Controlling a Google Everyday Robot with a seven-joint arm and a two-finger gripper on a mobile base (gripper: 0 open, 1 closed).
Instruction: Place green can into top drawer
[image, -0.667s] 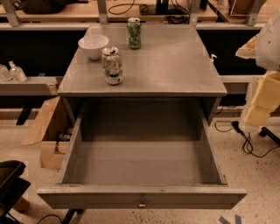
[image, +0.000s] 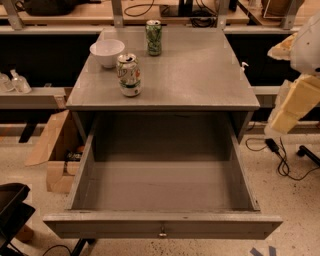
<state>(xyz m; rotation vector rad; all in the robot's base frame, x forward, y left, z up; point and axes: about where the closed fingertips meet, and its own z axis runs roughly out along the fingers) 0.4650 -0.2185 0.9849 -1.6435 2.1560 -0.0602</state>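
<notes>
Camera view showed the top drawer (image: 162, 225) open and empty, the green can (image: 154, 37) standing on the bench (image: 200, 75), ungrasped; the end effector was at the right edge of the frame, open

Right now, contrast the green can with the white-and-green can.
The green can is dark green all over; the white-and-green can is mostly white. The green can stands at the back, the white-and-green can nearer the front. Both stand upright on the cabinet top, outside the open top drawer. The gripper is partly in view.
</notes>
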